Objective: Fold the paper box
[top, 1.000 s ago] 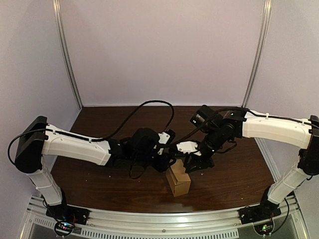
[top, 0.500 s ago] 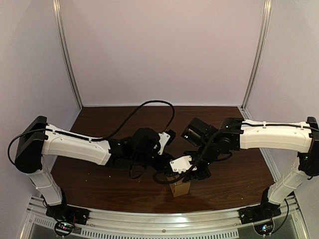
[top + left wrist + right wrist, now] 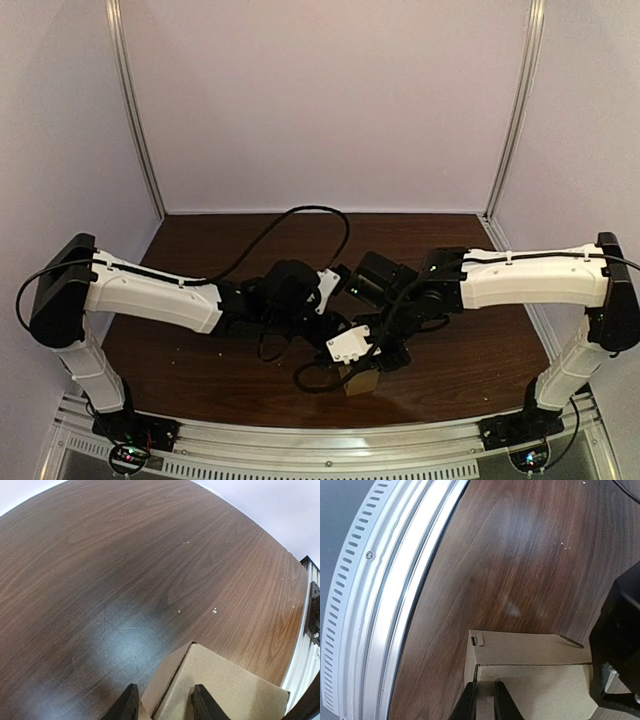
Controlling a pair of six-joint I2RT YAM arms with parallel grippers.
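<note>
Brown card item: paper box [image 3: 362,381], one, plain.
Location: bench [image 3: 200,370], near edge, about mid-length, close to the metal rail [image 3: 380,580].
Left hand [image 3: 164,700]: fingers narrowly parted astride an upright panel edge; cannot tell whether the pads bear on it.
Right hand [image 3: 485,700]: fingers almost together, pinching a wall edge of the box.
Done, by judgement: body set up as a walled carton, corners formed.
Left, by judgement: one flap with a small tab [image 3: 477,640] lies turned outward and untucked, so the end is not closed.
Stage: past halfway; closing flaps outstanding.
Hidden: the box's top in the overhead view, under both wrists.
</note>
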